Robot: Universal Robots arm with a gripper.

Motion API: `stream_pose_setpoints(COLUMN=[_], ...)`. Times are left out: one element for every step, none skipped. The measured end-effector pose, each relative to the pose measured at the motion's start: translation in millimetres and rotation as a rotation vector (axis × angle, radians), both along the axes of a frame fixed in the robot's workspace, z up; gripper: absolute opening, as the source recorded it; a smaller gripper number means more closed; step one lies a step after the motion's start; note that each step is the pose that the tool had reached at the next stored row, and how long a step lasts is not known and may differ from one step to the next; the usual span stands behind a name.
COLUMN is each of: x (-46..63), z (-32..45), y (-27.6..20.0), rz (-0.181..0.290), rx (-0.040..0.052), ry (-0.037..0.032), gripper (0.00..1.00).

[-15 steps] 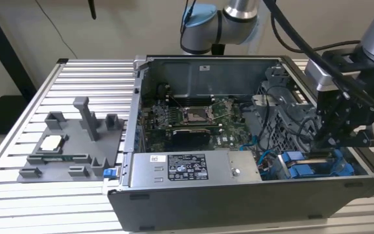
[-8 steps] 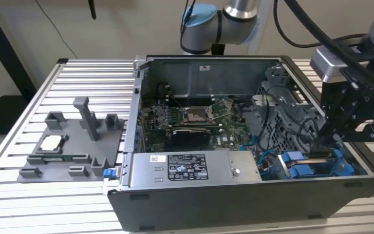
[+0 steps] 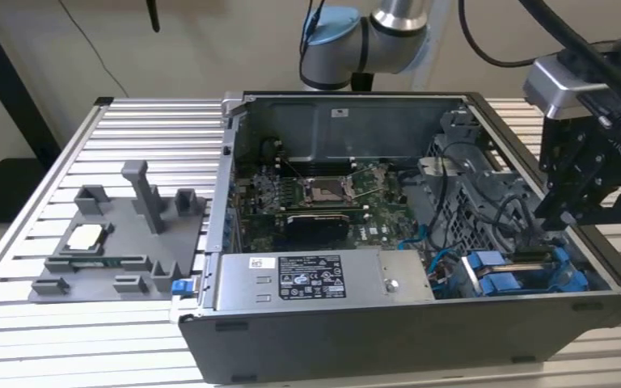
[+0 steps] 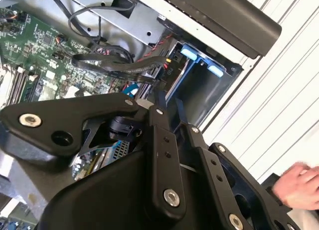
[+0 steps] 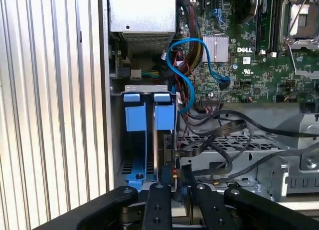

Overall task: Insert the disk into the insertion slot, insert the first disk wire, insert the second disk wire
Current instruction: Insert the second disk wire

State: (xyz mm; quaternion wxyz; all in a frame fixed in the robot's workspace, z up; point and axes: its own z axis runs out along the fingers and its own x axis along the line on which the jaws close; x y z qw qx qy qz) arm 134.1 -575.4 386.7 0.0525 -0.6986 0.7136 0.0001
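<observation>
We see even, bright, diffuse light with soft shadows inside the computer case [image 3: 419,242]. The ribbed table [image 5: 50,115] glares pale in the first wrist view. A hand [image 4: 299,186] looks smeared, perhaps motion blur.
</observation>
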Motion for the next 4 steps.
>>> stream_pose_setpoints(x=[0.0, 0.0, 0.0, 0.0], z=[0.2, 0.2, 0.2, 0.2], y=[0.0, 0.0, 0.0, 0.0], rz=[0.0, 0.0, 0.0, 0.0], rx=[-0.0003, -0.0003, -0.0002, -0.0003], ry=[0.0, 0.0, 0.0, 0.0], gripper=[0.24, 0.24, 0.24, 0.24])
